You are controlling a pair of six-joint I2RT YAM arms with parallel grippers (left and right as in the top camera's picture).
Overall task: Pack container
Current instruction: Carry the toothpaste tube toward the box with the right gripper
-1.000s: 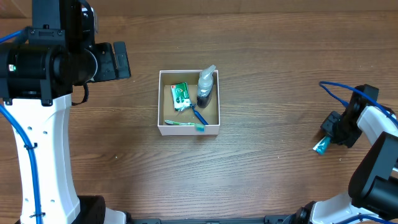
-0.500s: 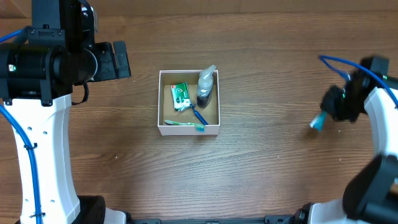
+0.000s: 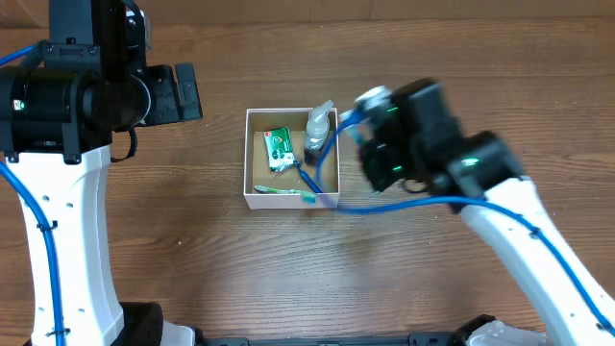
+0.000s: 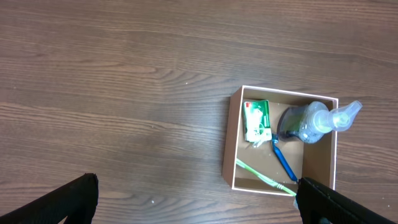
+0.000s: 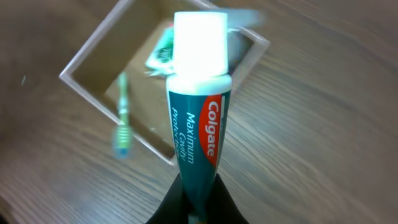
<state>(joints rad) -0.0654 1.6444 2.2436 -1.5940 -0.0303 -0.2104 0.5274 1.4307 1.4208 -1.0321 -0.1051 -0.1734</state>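
- My gripper (image 5: 198,200) is pinching the bottom end of a teal Colgate toothpaste tube (image 5: 198,134).
- Its white cap points up over the container (image 5: 84,94), which looks blurry.
- A green toothbrush (image 5: 122,118) lies across the container's near wall.
- There's a wood table (image 5: 323,124) all around the container.

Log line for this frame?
right pincer: shut on toothpaste tube, near container | left pincer: open, empty | container: bottle, green packet, toothbrushes inside
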